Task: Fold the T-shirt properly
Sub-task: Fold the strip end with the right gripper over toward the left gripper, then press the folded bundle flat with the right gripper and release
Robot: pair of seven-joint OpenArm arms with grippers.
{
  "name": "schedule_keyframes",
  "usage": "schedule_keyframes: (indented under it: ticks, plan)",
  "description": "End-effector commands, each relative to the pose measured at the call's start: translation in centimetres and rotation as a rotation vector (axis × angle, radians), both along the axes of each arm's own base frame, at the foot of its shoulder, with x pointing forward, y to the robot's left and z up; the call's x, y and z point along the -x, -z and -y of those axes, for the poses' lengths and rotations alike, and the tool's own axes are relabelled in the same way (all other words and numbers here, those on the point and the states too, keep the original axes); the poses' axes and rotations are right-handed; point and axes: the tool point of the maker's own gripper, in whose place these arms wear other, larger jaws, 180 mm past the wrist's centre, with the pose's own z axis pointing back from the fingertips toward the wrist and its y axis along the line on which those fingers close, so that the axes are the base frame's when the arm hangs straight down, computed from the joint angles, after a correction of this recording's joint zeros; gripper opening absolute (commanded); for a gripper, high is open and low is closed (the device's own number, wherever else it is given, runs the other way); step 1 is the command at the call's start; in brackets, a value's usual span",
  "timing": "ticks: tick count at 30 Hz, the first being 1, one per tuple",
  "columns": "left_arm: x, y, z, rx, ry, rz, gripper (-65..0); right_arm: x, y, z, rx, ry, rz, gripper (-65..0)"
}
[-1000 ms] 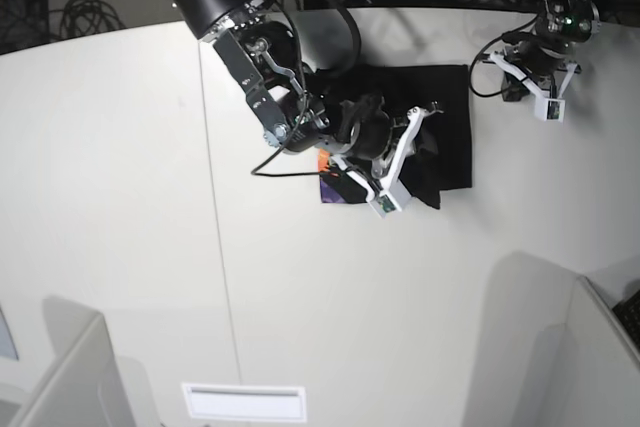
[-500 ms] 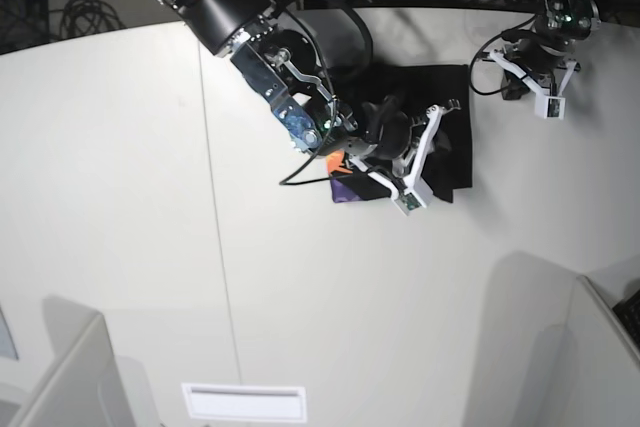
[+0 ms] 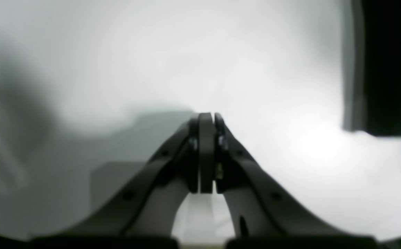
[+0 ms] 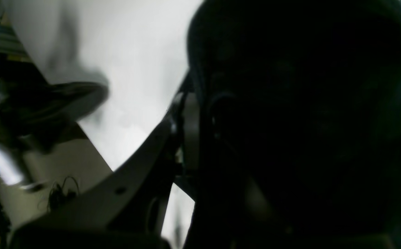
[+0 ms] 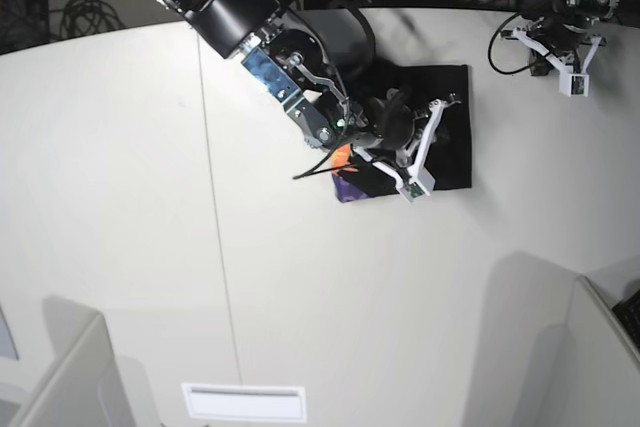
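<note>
Base view: T-shirt [image 5: 448, 127] lies partly folded on table [image 5: 120, 197]; right gripper [image 5: 405, 147] carries a flap across, so pull flat and align edges. Left wrist: left gripper [image 3: 207, 152] pressed together, empty, over table. Right wrist: black cloth fills the right half of the frame, grip can't be told.

Blurry wrist views, glare, deep shadows

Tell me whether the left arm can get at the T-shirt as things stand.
Probably yes. The left gripper sits shut over bare table just past the T-shirt, with nothing between them. The right gripper is already clamped on the cloth, crowding its middle.
</note>
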Motion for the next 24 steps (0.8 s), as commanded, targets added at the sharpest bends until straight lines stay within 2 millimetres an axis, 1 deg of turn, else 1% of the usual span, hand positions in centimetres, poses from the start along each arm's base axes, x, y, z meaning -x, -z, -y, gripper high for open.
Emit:
schedule_keyframes:
  ticks: [1,4,5,6,8,9,10,13,19,21,23,24]
  plan:
    - [-0.3,-1.4,-0.8,-0.031,0.004,0.038,-65.0,-0.9,-1.8,-1.1,-0.047,0.000,0.031,-65.0]
    - [0.4,-2.0,-1.9,-0.055,-0.017,0.037,-65.0,-0.9,-1.6,-1.0,-0.044,0.001,0.028,-65.0]
    - [0.7,-2.1,-2.3,-0.061,-0.028,0.032,-65.0,-0.9,-1.6,-1.0,-0.044,0.001,0.026,-59.3]
    - [0.9,-2.2,-2.7,-0.068,-0.036,0.032,-65.0,-0.9,-1.6,-1.0,-0.044,0.001,0.026,-50.0]
    - [1.2,-2.3,-3.1,-0.075,-0.045,0.030,-65.0,-1.1,-1.8,-1.1,-0.054,0.008,0.037,-36.0]
    - [1.2,-2.3,-3.1,-0.073,-0.048,0.031,-65.0,-1.3,-2.1,-1.2,-0.067,0.020,0.051,-31.8]
    - [1.3,-2.3,-3.1,-0.074,-0.049,0.030,-65.0,-1.6,-2.4,-1.4,-0.081,0.030,0.066,-30.6]
    - [1.3,-2.3,-3.1,-0.072,-0.051,0.030,-65.0,-2.6,-3.0,-1.4,-0.093,0.043,0.098,-30.5]
    - [1.5,-1.9,-2.5,-0.055,-0.058,0.028,-65.0,-3.6,-4.0,-1.6,-0.099,0.041,0.129,-30.3]
    - [1.4,-1.9,-2.4,-0.054,-0.057,0.031,-65.0,-4.0,-4.8,-1.7,-0.108,0.034,0.148,-30.3]
    - [1.2,-2.0,-2.4,-0.053,-0.056,0.035,-65.0,-3.2,-6.6,-3.2,-0.160,-0.019,0.155,-30.2]
    - [1.2,-2.0,-2.4,-0.053,-0.056,0.035,-65.0,-2.7,-7.8,-4.0,-0.189,-0.057,0.163,-30.2]
